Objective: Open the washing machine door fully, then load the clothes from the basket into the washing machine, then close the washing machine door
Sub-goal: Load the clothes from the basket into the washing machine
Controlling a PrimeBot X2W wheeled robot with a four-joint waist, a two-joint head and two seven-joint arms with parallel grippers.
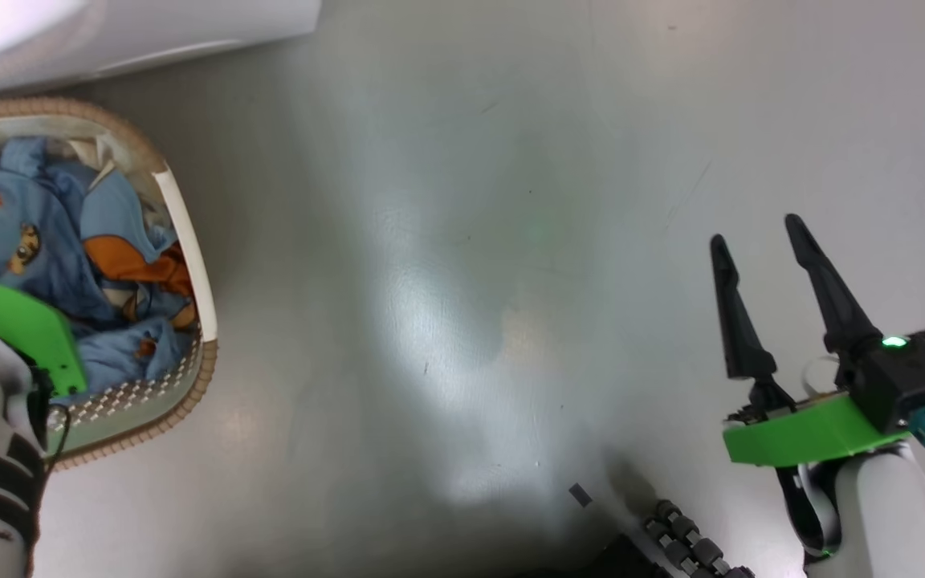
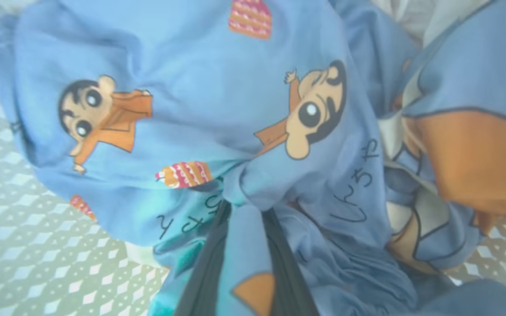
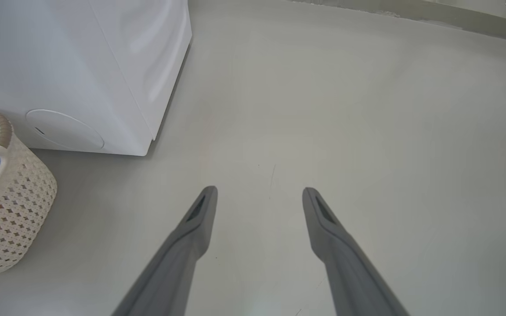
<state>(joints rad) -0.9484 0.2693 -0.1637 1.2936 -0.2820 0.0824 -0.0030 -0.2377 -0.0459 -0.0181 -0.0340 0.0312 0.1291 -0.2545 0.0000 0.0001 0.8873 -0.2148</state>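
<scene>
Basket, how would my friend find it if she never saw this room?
Find the big white washer. The basket stands on the floor right beside it. It alone is cream, dotted with holes, brown-rimmed, and holds blue cartoon clothes.

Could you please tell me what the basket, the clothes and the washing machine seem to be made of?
The basket looks like moulded cream plastic, matt, with regular punched holes; its brown rim looks woven, perhaps moulded too. The clothes seem soft printed fabric, maybe cotton: they crumple loosely. The washing machine casing looks smooth glossy white, painted metal or plastic.
</scene>
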